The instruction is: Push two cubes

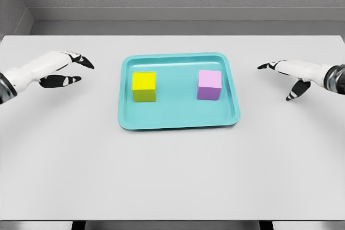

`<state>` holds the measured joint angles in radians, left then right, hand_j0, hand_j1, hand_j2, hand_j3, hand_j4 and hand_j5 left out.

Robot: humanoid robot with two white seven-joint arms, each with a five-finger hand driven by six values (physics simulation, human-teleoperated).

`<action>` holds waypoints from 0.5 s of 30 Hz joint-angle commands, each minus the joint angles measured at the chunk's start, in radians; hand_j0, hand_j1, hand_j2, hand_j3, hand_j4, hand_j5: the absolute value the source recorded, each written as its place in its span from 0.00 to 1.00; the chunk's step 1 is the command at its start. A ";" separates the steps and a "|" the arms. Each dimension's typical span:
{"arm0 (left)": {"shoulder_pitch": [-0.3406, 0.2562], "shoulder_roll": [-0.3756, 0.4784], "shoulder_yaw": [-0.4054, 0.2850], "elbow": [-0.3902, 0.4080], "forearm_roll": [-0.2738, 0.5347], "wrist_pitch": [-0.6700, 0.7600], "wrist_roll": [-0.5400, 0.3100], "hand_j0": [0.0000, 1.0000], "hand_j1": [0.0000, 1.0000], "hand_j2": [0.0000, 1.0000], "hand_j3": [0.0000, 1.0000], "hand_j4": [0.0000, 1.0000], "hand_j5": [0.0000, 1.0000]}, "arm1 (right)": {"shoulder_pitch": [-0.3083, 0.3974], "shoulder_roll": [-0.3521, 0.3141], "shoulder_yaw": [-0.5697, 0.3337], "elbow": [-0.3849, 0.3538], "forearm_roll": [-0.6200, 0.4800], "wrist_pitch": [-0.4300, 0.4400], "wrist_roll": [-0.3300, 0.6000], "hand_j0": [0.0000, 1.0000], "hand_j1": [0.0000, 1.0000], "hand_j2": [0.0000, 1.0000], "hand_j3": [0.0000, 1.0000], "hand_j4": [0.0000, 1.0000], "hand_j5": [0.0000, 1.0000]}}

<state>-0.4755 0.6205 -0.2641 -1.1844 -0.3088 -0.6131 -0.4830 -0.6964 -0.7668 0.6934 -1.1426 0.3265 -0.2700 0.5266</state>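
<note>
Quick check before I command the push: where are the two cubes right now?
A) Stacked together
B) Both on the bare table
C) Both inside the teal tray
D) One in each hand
C: the yellow cube and pink cube sit apart inside the teal tray, both hands off to the sides.

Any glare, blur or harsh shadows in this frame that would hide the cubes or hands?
Head view: even, soft light, no glare; yellow cube and pink cube sharp on the teal tray, with faint shadows; left hand and right hand crisp, unblurred.

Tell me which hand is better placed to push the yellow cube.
Left. The left hand is open beside the tray's left edge, nearest the yellow cube. The right hand is beyond the pink cube.
</note>
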 commanded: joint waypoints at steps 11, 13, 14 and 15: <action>-0.022 -0.067 -0.061 -0.058 -0.032 0.002 0.000 0.56 0.56 0.56 0.56 0.56 0.56 | -0.064 -0.029 0.097 -0.008 -0.004 -0.009 -0.011 1.00 1.00 1.00 1.00 1.00 1.00; -0.022 -0.065 -0.055 -0.058 -0.030 0.002 0.000 0.56 0.56 0.56 0.56 0.56 0.56 | -0.066 -0.037 0.100 -0.012 -0.004 -0.012 -0.049 1.00 1.00 1.00 1.00 1.00 1.00; -0.022 -0.067 -0.056 -0.052 -0.033 0.002 0.000 0.56 0.56 0.56 0.56 0.56 0.56 | -0.067 -0.040 0.117 -0.037 -0.004 -0.034 -0.054 1.00 1.00 1.00 1.00 1.00 1.00; -0.022 -0.068 -0.058 -0.044 -0.035 0.002 0.000 0.56 0.56 0.56 0.56 0.56 0.56 | -0.067 -0.051 0.126 -0.084 -0.004 -0.020 -0.054 1.00 1.00 1.00 1.00 1.00 1.00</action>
<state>-0.4985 0.5546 -0.3208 -1.2336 -0.3466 -0.6130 -0.4834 -0.7639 -0.8069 0.8002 -1.1871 0.3257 -0.2887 0.4875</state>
